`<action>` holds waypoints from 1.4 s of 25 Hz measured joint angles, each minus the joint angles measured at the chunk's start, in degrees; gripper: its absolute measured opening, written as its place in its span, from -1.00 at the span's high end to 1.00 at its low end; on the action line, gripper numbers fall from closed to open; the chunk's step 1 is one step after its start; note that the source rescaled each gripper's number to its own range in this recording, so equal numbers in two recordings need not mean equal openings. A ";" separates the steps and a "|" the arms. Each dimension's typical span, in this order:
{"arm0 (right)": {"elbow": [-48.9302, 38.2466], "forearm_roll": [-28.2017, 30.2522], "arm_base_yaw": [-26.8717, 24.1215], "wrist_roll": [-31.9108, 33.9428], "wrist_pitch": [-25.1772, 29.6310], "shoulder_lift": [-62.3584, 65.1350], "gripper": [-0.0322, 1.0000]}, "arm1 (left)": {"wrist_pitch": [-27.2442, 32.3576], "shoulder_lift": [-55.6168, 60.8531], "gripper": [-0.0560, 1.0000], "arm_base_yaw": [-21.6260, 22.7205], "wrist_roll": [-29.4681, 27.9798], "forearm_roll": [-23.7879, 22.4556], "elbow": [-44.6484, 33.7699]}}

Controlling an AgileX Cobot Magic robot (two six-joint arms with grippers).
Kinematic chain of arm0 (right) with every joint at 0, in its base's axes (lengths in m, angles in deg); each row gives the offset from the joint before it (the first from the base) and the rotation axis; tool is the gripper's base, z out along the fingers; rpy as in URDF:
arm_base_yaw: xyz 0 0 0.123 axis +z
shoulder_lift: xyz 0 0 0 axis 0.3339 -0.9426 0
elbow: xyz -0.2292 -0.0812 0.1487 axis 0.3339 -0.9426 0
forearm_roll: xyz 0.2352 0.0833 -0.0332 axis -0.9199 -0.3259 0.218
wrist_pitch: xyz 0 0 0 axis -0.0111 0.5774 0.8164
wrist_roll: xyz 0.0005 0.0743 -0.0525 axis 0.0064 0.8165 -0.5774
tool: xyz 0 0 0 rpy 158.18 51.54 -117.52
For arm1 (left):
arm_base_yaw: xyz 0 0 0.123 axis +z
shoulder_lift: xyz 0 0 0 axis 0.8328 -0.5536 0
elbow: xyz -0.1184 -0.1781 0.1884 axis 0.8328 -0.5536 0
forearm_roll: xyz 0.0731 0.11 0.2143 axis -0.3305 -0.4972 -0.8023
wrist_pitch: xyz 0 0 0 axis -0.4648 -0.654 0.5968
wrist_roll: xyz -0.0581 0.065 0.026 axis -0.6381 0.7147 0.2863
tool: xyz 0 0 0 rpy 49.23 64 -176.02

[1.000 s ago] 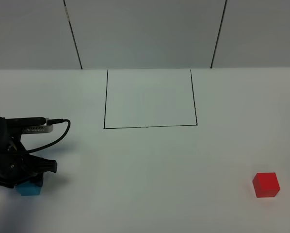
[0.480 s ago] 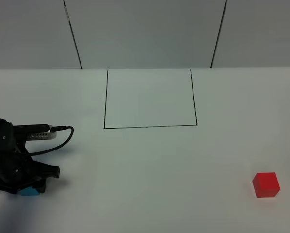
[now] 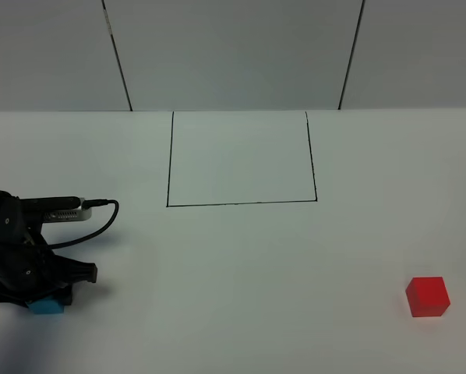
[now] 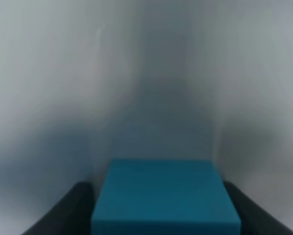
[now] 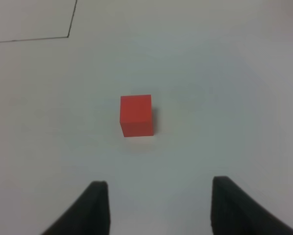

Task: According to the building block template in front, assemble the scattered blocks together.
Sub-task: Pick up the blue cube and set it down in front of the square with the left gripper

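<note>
**Near left of the table [image 3: 233, 257]:** the left gripper [image 4: 158, 191] stands over the blue cube [image 3: 47, 307], with its fingers [image 4: 70, 210] pressed to two opposite sides. The cube rests on the surface.
**Near right:** the red cube [image 3: 428, 296] sits alone. The right gripper [image 5: 158, 186] hovers on its near side, jaws apart and empty.
**Far centre:** a black-outlined rectangle [image 3: 241, 204], well apart from both cubes.
</note>
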 joint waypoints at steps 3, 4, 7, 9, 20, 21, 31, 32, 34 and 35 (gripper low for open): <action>0.00 0.00 0.00 0.00 0.00 0.00 0.81 | 0.00 0.00 0.89 0.00 -0.05 0.00 0.00; 0.00 0.00 0.00 0.00 0.00 0.00 0.81 | 0.00 0.00 0.89 0.00 -0.05 0.00 0.00; 0.00 0.00 0.00 0.00 0.00 0.00 0.81 | 0.00 0.00 0.89 0.00 0.00 0.00 0.00; 0.00 0.00 0.00 0.00 0.00 0.00 0.81 | 0.00 0.00 0.89 0.00 0.18 -0.13 0.00; 0.00 0.00 0.00 0.00 0.00 0.00 0.81 | 0.19 0.00 0.89 0.00 1.63 -1.47 0.00; 0.00 0.00 0.00 0.00 0.00 0.00 0.81 | 0.24 0.00 0.89 0.00 1.63 -1.47 0.00; 0.00 0.00 0.00 0.00 0.00 0.00 0.81 | 2.10 0.00 0.89 0.00 6.05 -1.53 0.00; 0.00 0.00 0.00 0.00 0.00 0.00 0.81 | 2.87 0.00 0.89 0.00 6.51 -1.53 0.00; 0.00 0.00 0.00 0.00 0.00 0.00 0.81 | 4.23 0.08 0.89 0.00 6.71 -1.53 0.00; 0.00 0.00 0.00 0.00 0.00 0.00 0.81 | 4.79 0.13 0.89 0.00 6.57 -1.53 0.00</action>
